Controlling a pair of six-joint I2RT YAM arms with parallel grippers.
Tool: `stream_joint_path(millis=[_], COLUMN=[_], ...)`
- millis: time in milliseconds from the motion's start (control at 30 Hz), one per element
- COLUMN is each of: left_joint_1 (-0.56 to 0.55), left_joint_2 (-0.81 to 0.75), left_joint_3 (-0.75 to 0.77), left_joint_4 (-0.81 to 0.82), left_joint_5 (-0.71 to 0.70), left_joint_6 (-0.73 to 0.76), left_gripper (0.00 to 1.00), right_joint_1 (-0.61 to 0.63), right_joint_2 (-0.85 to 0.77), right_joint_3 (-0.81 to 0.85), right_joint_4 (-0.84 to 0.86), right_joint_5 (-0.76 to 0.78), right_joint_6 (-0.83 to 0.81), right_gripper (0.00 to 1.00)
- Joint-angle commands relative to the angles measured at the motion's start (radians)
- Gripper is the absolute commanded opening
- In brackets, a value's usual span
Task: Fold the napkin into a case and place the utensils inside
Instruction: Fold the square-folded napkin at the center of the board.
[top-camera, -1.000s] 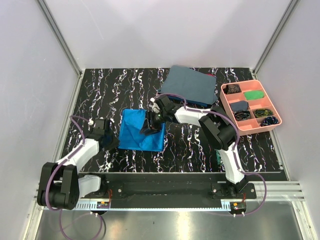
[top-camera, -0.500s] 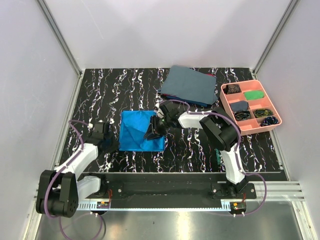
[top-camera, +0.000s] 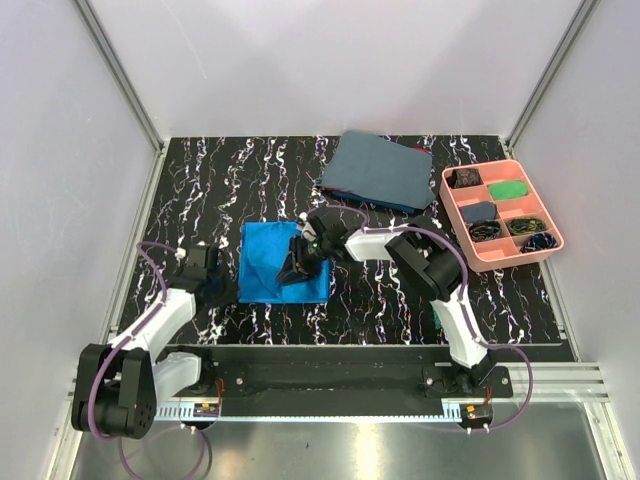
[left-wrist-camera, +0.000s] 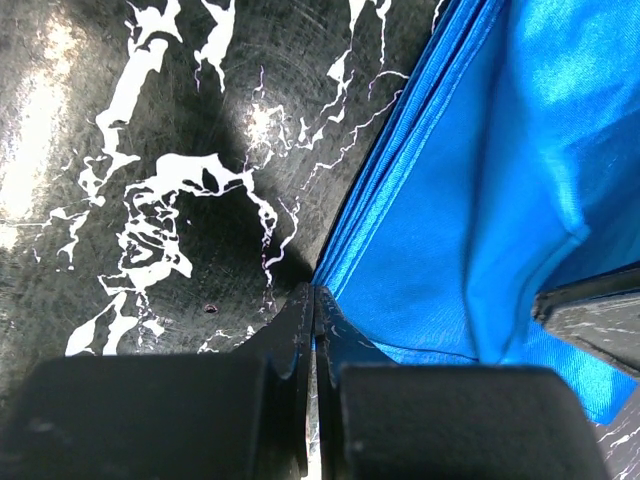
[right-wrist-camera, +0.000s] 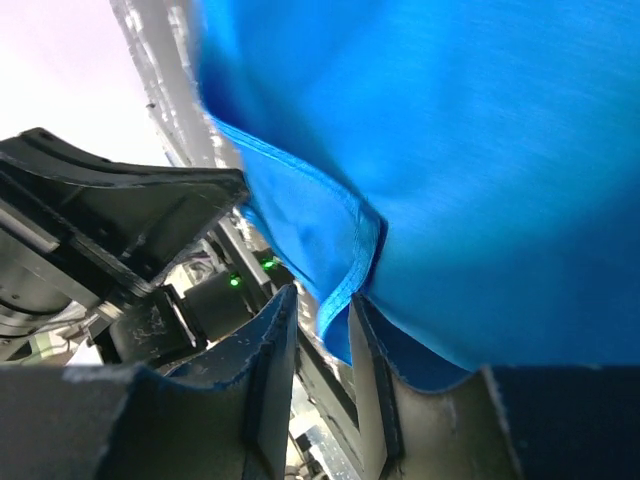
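Napkin (top-camera: 262, 265): bright blue, folded in layers, lying left of centre on the black marbled table (top-camera: 200, 190); I see stacked hems along its left edge.
Left gripper (top-camera: 214, 285): fingers pressed fully together, tips touching the napkin's left edge; whether any cloth is pinched I cannot tell.
Right gripper (top-camera: 293, 270): over the napkin's right half, jaws narrowly apart, a loose hem between them; I cannot tell if it is gripped.
Grey-blue cloth (top-camera: 378, 170): folded, at the far edge.
Pink tray (top-camera: 505, 259): far right, well apart from the napkin.
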Motion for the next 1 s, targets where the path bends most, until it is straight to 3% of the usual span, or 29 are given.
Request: stream_joint_path(millis=[0,33,100,200,267,367,533,633,967], left_joint_1=[-0.007,-0.009,-0.009,-0.009,-0.007,-0.007,-0.005,-0.007,-0.007], left_joint_2=[-0.027,-0.053,-0.103,-0.270,-0.323,-0.335,-0.168,-0.134,-0.200], left_joint_3=[-0.007,-0.006,0.005,0.063,0.115,0.184,0.304,0.317,0.289], left_joint_4=[-0.003,-0.021,-0.050,-0.155,-0.205,-0.212,-0.198,-0.189,-0.178], left_joint_5=[0.014,0.003,-0.052,-0.132,-0.159,-0.163,-0.046,-0.003,0.037], left_joint_6=[-0.015,-0.020,-0.035,-0.047,-0.047,-0.017,0.043,0.043,0.035], left_gripper=[0.00,0.03,0.18,0.48,0.56,0.60,0.59,0.58,0.58], right_joint_1=[0.062,0.079,0.113,0.120,0.113,0.098,0.035,0.013,0.015], right_joint_2=[0.038,0.044,0.064,0.024,-0.043,-0.121,-0.172,-0.157,-0.005], right_joint_3=[0.118,0.134,0.177,0.171,0.154,0.132,0.062,0.065,0.146], right_joint_4=[0.017,0.015,0.023,0.046,-0.004,-0.084,-0.156,-0.203,-0.192], right_joint_5=[-0.022,-0.022,-0.037,-0.070,-0.062,-0.033,0.074,0.099,0.050], right_joint_6=[0.001,0.002,0.030,0.045,0.013,-0.066,-0.137,-0.197,-0.228], right_gripper=[0.35,0.36,0.35,0.36,0.39,0.41,0.44,0.52,0.52])
